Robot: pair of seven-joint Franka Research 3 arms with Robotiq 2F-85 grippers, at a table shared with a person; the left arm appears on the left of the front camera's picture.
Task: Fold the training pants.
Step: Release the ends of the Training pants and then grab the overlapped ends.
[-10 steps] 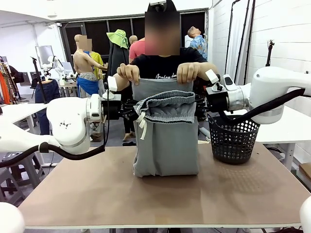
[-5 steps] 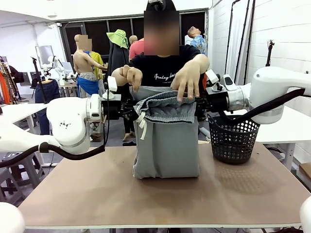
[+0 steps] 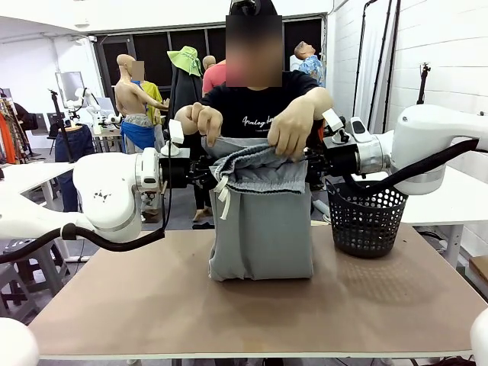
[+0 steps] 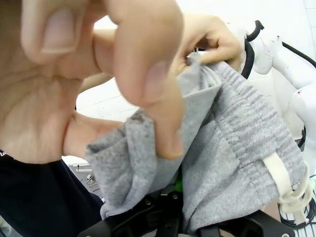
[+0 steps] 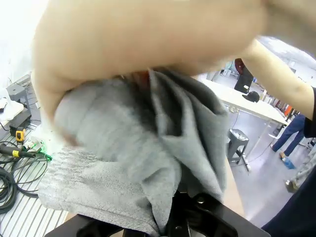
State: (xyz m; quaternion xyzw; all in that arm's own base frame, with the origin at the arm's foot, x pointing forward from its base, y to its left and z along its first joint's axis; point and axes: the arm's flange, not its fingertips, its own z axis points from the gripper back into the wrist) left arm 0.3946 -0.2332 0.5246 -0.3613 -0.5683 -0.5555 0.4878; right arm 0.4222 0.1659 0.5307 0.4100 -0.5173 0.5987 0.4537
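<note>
The light grey training pants (image 3: 263, 229) hang doubled over between my two grippers, and their lower fold rests on the table (image 3: 152, 305). The gathered waistband (image 3: 263, 169) and the off-white drawstring (image 3: 223, 197) face me. My left gripper (image 3: 209, 172) is shut on the cloth's left side, and my right gripper (image 3: 309, 165) is shut on its right side. One of the person's hands (image 3: 200, 118) pinches the rear layer's top edge, and the other hand (image 3: 290, 133) presses on the waistband beside my right gripper. Grey cloth (image 4: 222, 153) and the person's fingers (image 4: 148, 74) show close up in the left wrist view. Cloth (image 5: 123, 163) bunches under a hand (image 5: 148, 39) in the right wrist view.
A black mesh basket (image 3: 366, 217) stands on the table's right side, just under my right arm. The person stands at the far edge, right behind the pants. The table's front half is bare brown surface.
The person's hand on the picture's right let go of the raised rear edge and came down onto the waistband by my right gripper. The rear layer sank with it. Both grippers held still.
</note>
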